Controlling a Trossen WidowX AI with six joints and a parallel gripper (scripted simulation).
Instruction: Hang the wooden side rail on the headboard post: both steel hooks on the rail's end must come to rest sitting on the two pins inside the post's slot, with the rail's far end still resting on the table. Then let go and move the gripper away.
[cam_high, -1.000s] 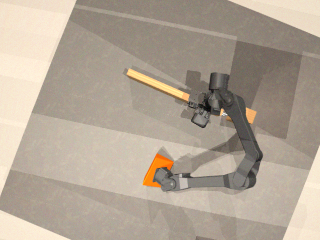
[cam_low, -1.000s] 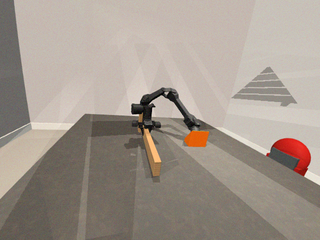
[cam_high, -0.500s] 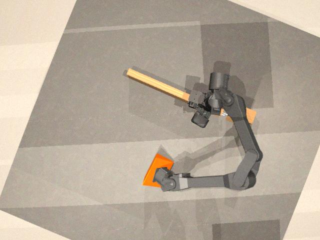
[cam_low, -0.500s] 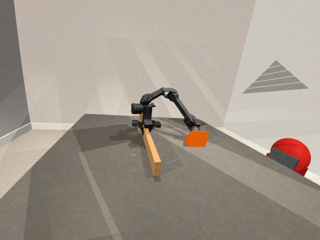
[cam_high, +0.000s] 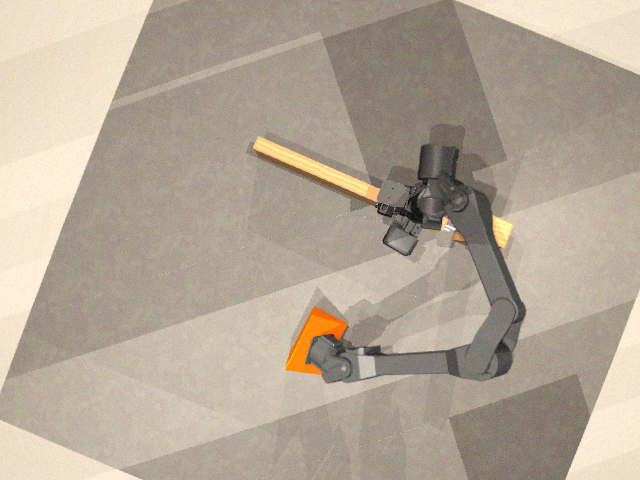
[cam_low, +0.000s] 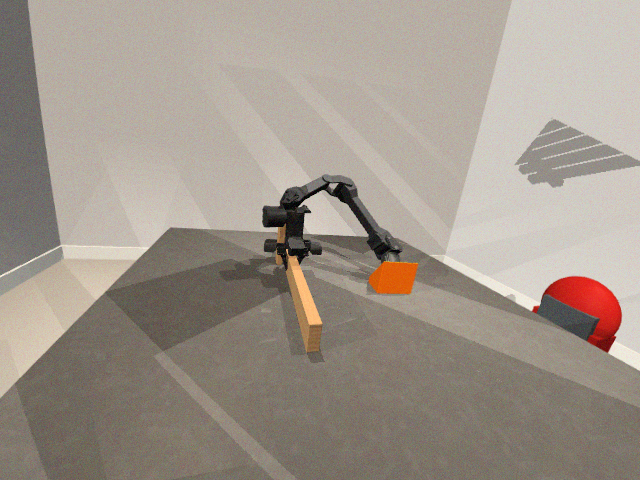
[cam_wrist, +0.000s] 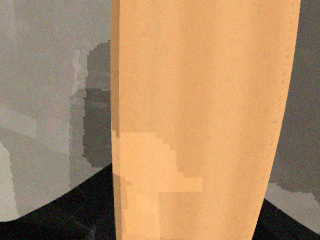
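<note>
The wooden side rail (cam_high: 315, 167) (cam_low: 303, 294) (cam_wrist: 200, 100) runs between the 2 fingers of the end effector (cam_high: 385, 204) (cam_low: 292, 256), gripped.

Bare rm, poss. lab — robot arm (cam_high: 413, 363) (cam_low: 364, 210), table (cam_high: 180, 217) (cam_low: 330, 413)

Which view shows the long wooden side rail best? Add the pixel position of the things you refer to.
The top view: the long tan wooden side rail (cam_high: 315, 167) (cam_low: 305, 297) (cam_wrist: 200, 100) shows much of its length there. Exterior foreshortens it but shows its end face; wrist shows only a close-up stretch.

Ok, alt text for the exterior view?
A black robot arm's hand grips a long wooden rail on a gray table; the headboard post stands partly hidden behind. An orange block sits at the arm's base, a red ball at right.
</note>
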